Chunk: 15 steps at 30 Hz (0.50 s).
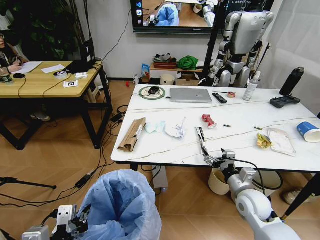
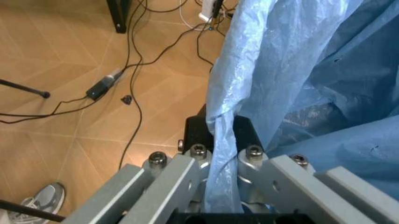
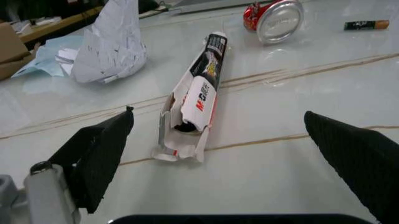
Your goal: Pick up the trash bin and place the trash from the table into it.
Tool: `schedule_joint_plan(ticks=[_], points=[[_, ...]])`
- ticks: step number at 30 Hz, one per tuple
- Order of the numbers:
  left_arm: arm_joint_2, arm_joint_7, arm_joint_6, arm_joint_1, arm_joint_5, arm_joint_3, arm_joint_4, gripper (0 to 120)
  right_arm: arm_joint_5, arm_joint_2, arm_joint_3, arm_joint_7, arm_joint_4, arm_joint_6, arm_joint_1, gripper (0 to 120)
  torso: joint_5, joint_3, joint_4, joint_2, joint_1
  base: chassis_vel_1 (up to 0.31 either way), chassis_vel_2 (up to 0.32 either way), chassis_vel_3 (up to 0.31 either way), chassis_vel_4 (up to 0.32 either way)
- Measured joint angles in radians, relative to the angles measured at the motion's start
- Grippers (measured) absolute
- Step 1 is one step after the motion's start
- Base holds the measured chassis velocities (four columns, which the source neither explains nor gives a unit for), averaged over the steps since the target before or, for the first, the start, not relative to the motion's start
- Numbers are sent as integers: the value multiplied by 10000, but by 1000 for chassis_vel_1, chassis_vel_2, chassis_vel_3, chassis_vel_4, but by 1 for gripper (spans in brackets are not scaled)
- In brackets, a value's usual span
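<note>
The trash bin, lined with a crinkly light-blue bag, is low at the front left, below the table's near edge. My left gripper is shut on the bag's rim. My right gripper is open just over the table front edge, in line with a torn white-and-black box. More trash lies on the top: brown cardboard, pale-blue paper, white crumpled paper, a crushed red can, a yellow wrapper, a clear packet and a paper cup.
A laptop, remote, black bottle and black controller sit along the table's far side. A cream bucket stands under the table. A wooden desk is at the left, with cables across the floor.
</note>
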Motion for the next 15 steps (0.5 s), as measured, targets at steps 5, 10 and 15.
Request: schedule_joint_plan(ticks=[5,10,15], points=[[-113,3,3,-18,92,26,0,0,-13,176,-314,-19,-602,-30,594,100,0,-1,1,-2,0,0,0,0,0],[-145,12,3,-8,108,6,2,0,-18,273,-466,-36,-1049,6,1010,100,-4,-4,0,-1,-2,0,0,0,0],[-193,23,2,23,166,9,6,0,-28,386,-529,-68,-1320,30,1258,100,-6,-5,-1,0,-3,0,0,0,0]])
